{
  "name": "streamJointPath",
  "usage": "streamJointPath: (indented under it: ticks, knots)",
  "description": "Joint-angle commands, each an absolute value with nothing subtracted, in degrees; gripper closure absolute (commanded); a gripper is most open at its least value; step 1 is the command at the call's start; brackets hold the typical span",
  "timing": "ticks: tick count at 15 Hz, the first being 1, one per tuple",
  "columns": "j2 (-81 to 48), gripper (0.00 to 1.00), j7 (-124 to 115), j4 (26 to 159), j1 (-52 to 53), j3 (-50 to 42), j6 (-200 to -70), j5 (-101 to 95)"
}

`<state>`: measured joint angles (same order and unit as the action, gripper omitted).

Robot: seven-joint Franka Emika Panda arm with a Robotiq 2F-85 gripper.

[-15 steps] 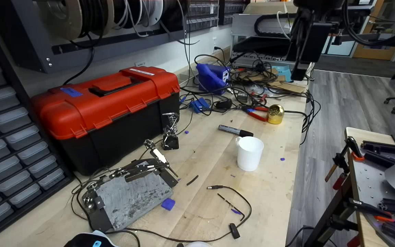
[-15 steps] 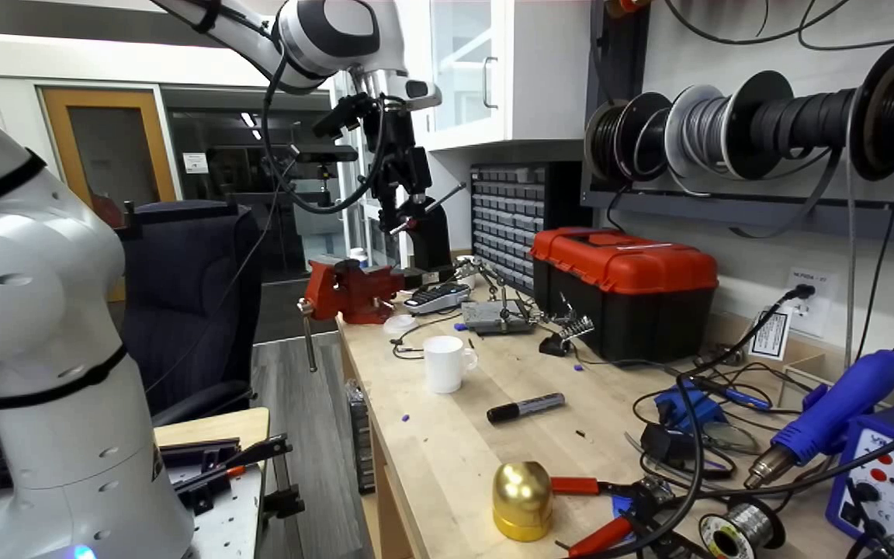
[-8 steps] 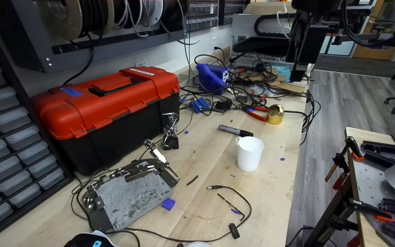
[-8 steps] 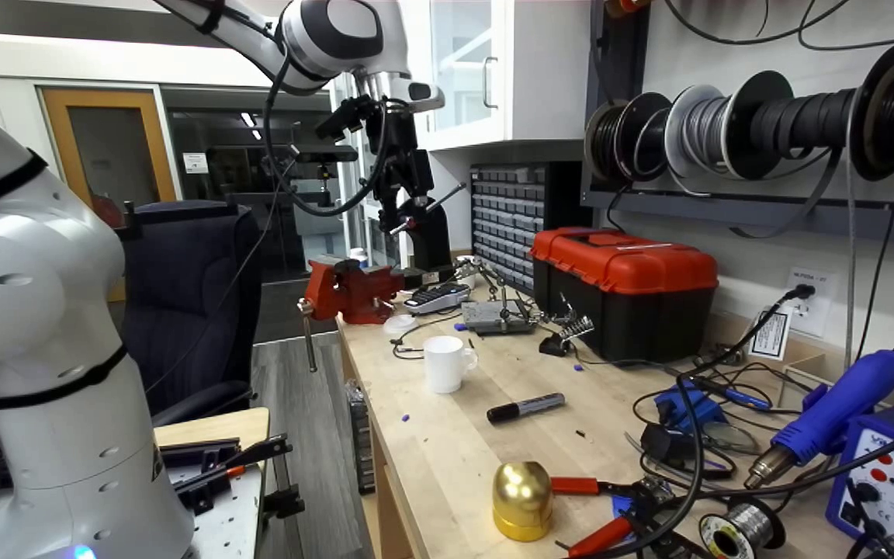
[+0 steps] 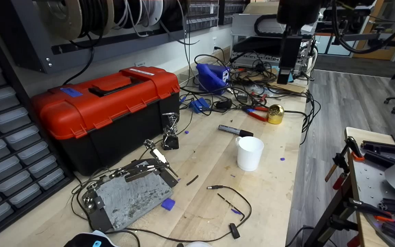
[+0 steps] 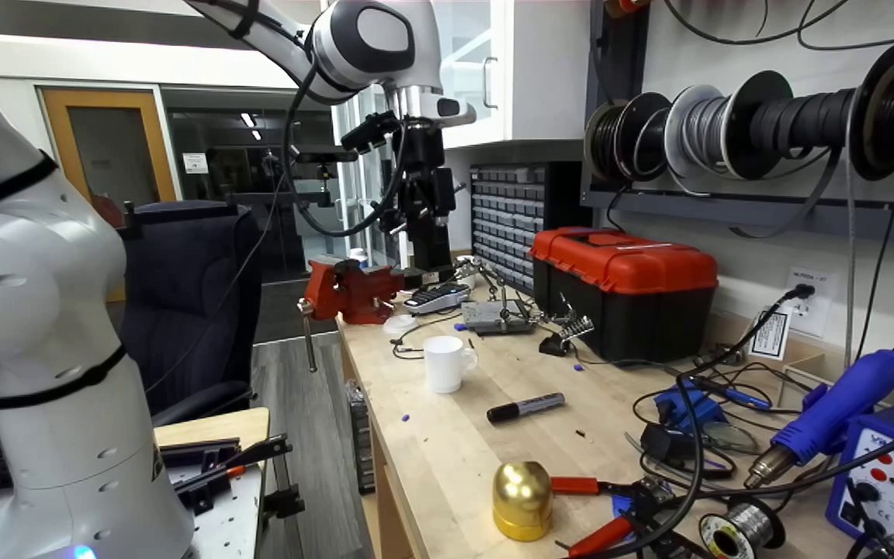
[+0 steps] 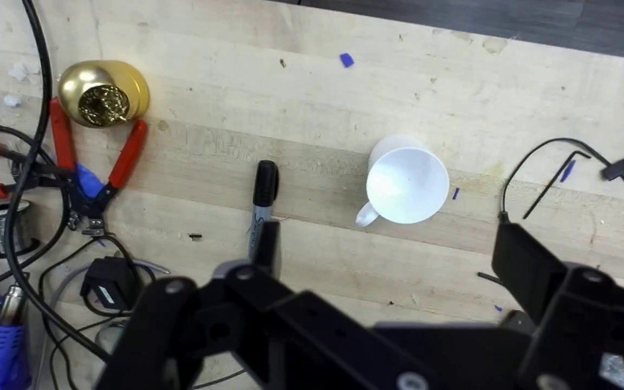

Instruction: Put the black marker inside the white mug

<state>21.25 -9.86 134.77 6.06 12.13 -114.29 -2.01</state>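
The black marker, with a black cap and grey barrel, lies flat on the wooden table in both exterior views [image 5: 233,130] [image 6: 526,407]. It also shows in the wrist view [image 7: 264,189], its lower end hidden behind the left finger. The white mug stands upright beside it, apart from it, in both exterior views [image 5: 249,154] [image 6: 445,365]. In the wrist view the mug [image 7: 407,184] shows its inside, which looks empty, and its handle points toward the marker side. My gripper [image 7: 390,244] is wide open and empty, high above the table; it also shows in both exterior views [image 5: 283,77] [image 6: 425,194].
A gold tip cleaner [image 5: 275,115] and red-handled pliers [image 7: 95,173] lie near the marker. A red toolbox [image 5: 108,113] stands along the wall. Cables [image 5: 259,70], a soldering helper stand [image 5: 132,195] and a red vise [image 6: 354,291] are on the bench.
My gripper has moved left in an exterior view and right and slightly down in the exterior view that shows the arm. It also looks turned. Marker and mug have not moved.
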Motion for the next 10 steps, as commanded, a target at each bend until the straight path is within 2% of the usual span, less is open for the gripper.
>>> streamJointPath:
  ticks: [1, 10]
  knots:
    - [19.25, 0.0, -11.92, 134.71, 5.04, 10.14, -117.7, -1.86]
    - [11.72, 0.0, -11.57, 134.7, 2.28, 6.16, -124.51, -2.04]
